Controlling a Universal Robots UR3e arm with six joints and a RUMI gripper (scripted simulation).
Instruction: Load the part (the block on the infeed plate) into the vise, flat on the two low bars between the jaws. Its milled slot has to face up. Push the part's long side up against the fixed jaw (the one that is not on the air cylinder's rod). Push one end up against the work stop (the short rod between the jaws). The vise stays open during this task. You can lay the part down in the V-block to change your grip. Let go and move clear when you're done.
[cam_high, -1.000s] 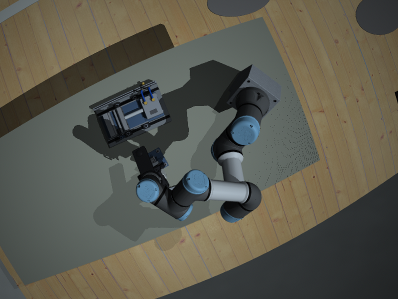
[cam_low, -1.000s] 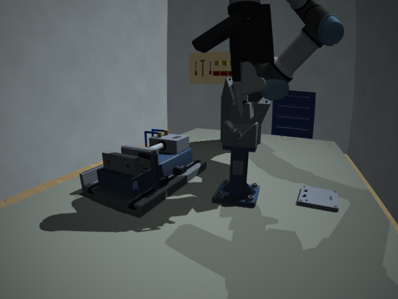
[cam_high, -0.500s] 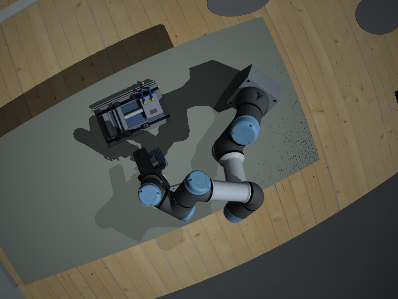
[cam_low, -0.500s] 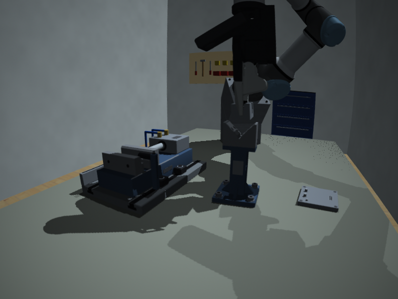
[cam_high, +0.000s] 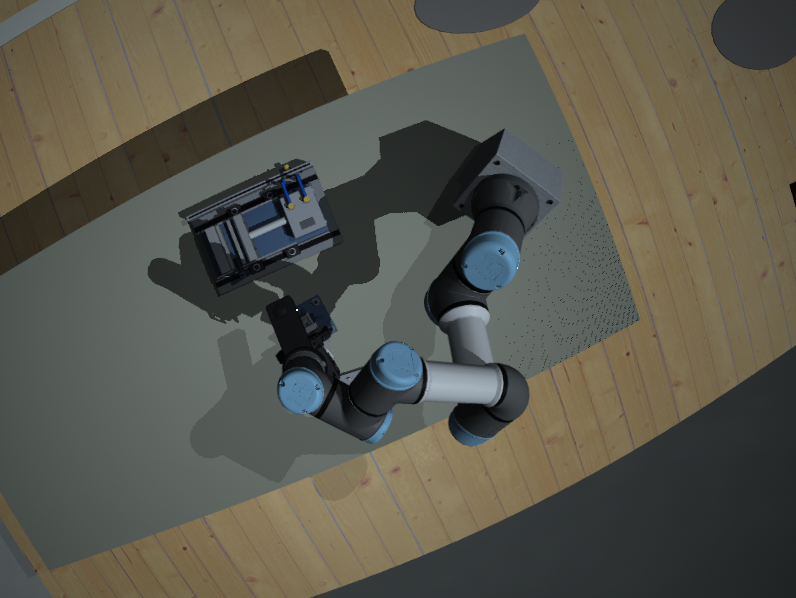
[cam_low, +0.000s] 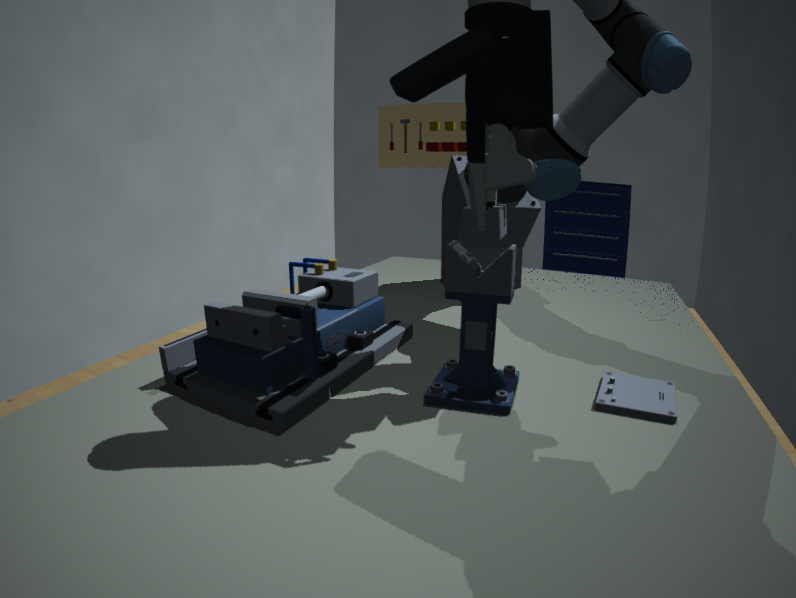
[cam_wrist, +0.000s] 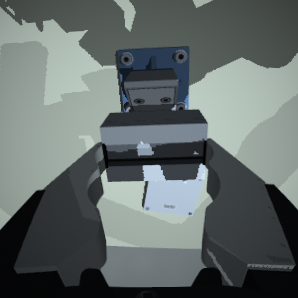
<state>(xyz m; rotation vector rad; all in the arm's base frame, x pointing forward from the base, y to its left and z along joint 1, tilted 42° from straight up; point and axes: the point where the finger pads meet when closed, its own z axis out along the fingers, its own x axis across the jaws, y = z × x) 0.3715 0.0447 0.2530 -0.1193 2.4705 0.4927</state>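
Note:
My gripper is shut on the part, a grey block held by its two ends across the fingers. A dark groove runs along the part's length on the side towards the wrist camera. The part hangs right over the V-block on its blue-footed post. In the exterior view the fingers reach down to the V-block's notch, and I cannot tell whether the part touches it. The vise stands open to the left, with its air cylinder at the far end. The infeed plate lies bare.
The vise sits just beyond the V-block stand in the top view. The arm's base is at the table's right side. A tool board and a blue cabinet stand behind the table.

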